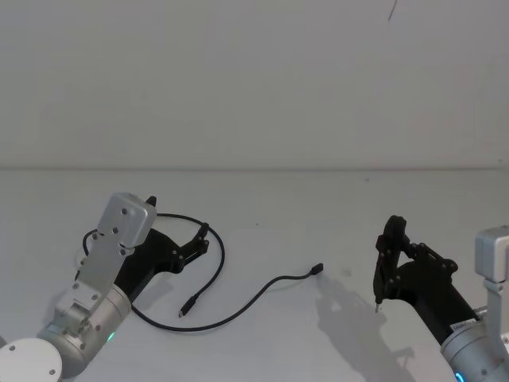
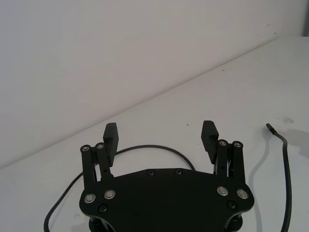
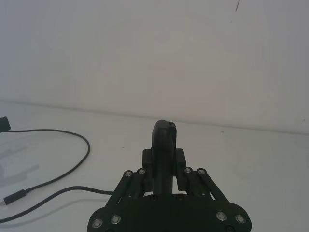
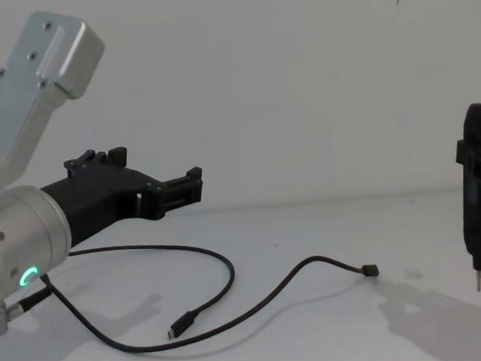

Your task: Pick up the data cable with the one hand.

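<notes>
The left gripper (image 1: pixel 200 239) hovers at the left over the data cable (image 1: pixel 223 256) — jaws apart, holding nothing. The cable lies curved on the white table (image 1: pixel 334 215). The right gripper (image 1: pixel 378 298) — jaws closed on a black tool — hangs far right, well apart.

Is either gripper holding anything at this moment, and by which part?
A black tool is held by its body. The left gripper hovers open over the data cable; the right gripper is shut on the tool, apart from the cable.
</notes>
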